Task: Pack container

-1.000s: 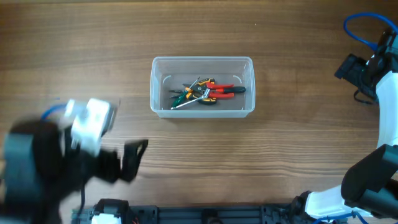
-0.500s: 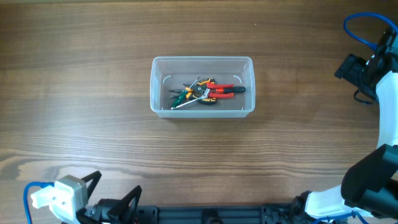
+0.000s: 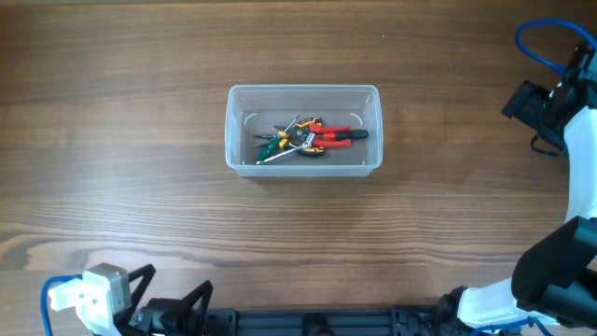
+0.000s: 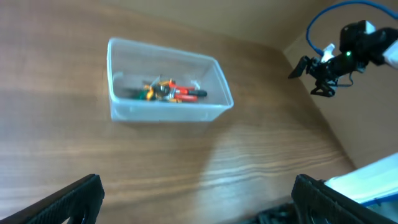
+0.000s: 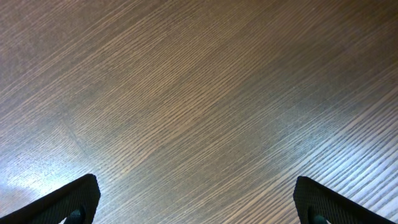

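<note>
The clear plastic container (image 3: 304, 129) stands on the wooden table near the middle. Inside lie several small hand tools (image 3: 308, 138) with red, orange and green handles. It also shows in the left wrist view (image 4: 168, 90) with the tools (image 4: 166, 91) in it. My left gripper (image 3: 173, 301) is open and empty at the table's front left edge, far from the container; in its own view (image 4: 199, 199) the jaws stand wide apart. My right gripper (image 3: 530, 105) is at the far right; its own view (image 5: 198, 202) shows it open over bare wood.
The wooden table (image 3: 140, 140) is bare around the container. The right arm (image 4: 339, 56) with its blue cable shows at the table's edge in the left wrist view. A black rail (image 3: 317, 322) runs along the front edge.
My left arm has drawn back from beside the container's front left to the table's front left edge, and is still moving slowly. The right arm and the container have not moved.
</note>
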Robot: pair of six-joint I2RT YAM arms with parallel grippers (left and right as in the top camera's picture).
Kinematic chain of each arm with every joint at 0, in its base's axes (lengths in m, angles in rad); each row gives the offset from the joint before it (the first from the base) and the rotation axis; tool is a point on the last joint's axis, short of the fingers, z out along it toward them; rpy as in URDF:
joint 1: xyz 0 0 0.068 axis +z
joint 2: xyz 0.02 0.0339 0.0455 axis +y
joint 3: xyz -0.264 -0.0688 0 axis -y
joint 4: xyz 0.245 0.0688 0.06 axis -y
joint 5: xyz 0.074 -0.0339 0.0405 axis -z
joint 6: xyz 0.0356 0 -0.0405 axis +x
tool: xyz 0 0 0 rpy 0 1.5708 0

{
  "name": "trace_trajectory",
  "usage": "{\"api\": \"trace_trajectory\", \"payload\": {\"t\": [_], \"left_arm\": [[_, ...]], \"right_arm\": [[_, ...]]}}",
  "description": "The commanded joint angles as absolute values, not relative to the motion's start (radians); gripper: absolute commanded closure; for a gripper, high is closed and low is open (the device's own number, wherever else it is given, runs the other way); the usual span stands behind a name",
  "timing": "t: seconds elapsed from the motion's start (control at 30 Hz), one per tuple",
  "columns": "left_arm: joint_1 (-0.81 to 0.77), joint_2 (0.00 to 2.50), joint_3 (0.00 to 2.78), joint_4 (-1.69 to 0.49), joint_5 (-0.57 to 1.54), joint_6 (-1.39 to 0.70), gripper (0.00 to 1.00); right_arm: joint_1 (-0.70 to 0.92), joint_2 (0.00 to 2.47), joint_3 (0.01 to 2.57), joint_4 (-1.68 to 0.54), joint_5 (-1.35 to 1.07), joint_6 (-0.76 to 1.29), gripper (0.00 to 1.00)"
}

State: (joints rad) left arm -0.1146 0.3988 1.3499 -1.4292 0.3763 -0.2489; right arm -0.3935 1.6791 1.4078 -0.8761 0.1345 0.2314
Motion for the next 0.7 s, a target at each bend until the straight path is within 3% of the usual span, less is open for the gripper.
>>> {"api": "trace_trajectory", "payload": {"t": [0.0, 0.33, 0.67], "left_arm": [[-0.111, 0.390, 1.329, -1.393, 0.380, -0.023, 0.00], [-0.035, 0.364, 1.059, -1.085, 0.290, 0.005, 0.00], [0.019, 0.105, 0.629, -0.664, 0.268, 0.049, 0.00]], "right_arm": [[-0.390, 1.679, 1.402, -0.874, 0.133, 0.243, 0.00], [-0.390, 1.679, 1.402, -0.874, 0.133, 0.242, 0.00], [-0.390, 1.679, 1.402, -0.875, 0.133, 0.243, 0.00]]}}
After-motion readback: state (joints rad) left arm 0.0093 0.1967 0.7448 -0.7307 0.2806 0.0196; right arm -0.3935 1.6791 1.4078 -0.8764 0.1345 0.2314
